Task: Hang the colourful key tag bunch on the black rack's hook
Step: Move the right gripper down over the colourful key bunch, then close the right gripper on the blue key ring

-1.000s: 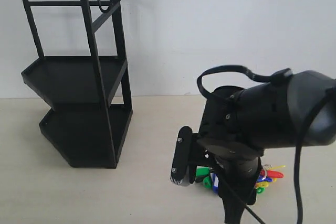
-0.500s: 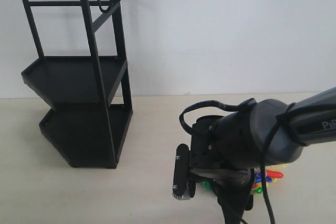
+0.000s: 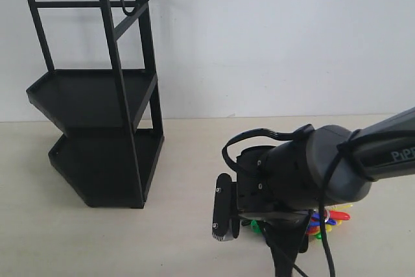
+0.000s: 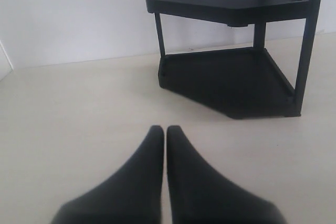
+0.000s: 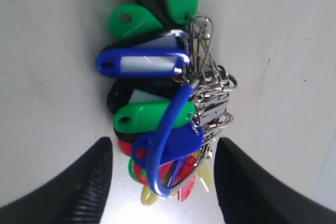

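While the bunch lies flat on the worktop, well to the right of the rack in the exterior view, the right tool stands over it with its fingers part open. One finger is on each side of the tags, and in the wrist view neither seems to touch them. That view shows green, blue, black, red and yellow tags fanned out from a clump of silver rings, with the blue loop curving over a green tag.

In the exterior view the right arm covers most of the bunch. Only red, yellow, blue and green tag ends show past the wrist. A second ago the arm was higher and green and blue tags could be seen between the fingers. Since then it has come down, and in the last half second it has hardly moved. The bunch is where it was.

The rack stands unmoved at the left against the white wall. The hook at its top rail carries nothing.

The left tool is closed, its fingers pressed together with only a thin slit between them. It is empty, well above bare worktop, and faces the rack's two trays.
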Motion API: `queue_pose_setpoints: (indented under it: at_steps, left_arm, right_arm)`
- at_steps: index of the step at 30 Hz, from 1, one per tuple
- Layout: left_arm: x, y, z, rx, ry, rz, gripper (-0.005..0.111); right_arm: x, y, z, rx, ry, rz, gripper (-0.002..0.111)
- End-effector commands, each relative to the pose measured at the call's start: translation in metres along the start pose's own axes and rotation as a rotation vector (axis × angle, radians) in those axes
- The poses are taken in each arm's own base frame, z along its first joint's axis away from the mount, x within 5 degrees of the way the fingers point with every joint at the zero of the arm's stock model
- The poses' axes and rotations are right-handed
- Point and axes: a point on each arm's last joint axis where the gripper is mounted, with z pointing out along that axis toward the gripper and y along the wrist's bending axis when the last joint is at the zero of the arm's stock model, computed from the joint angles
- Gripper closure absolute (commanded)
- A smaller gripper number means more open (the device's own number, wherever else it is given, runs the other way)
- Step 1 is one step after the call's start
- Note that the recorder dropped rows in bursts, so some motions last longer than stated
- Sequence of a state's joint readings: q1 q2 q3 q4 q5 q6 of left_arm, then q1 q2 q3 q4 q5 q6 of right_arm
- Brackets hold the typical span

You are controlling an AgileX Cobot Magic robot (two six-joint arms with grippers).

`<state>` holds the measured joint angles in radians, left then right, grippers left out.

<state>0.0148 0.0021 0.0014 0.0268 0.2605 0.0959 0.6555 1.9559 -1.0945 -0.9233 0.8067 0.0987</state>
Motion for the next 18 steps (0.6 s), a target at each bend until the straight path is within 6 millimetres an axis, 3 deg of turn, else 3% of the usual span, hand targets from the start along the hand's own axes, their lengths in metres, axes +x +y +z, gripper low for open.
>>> queue_pose_setpoints:
  at_steps: [1,18]
  left_arm:
    - [-0.0011,0.0,-0.0003,0.001,-0.01,-0.002,0.102]
    - [-0.0011,0.0,-0.0003,0.001,-0.01,-0.002,0.102]
  right_arm:
    - [0.0089,-0.0083,0.0111,-0.006,0.031,0.036,0.053]
    - [0.0067,-0.0125,0.0155,-0.015,-0.038,0.052,0.053]
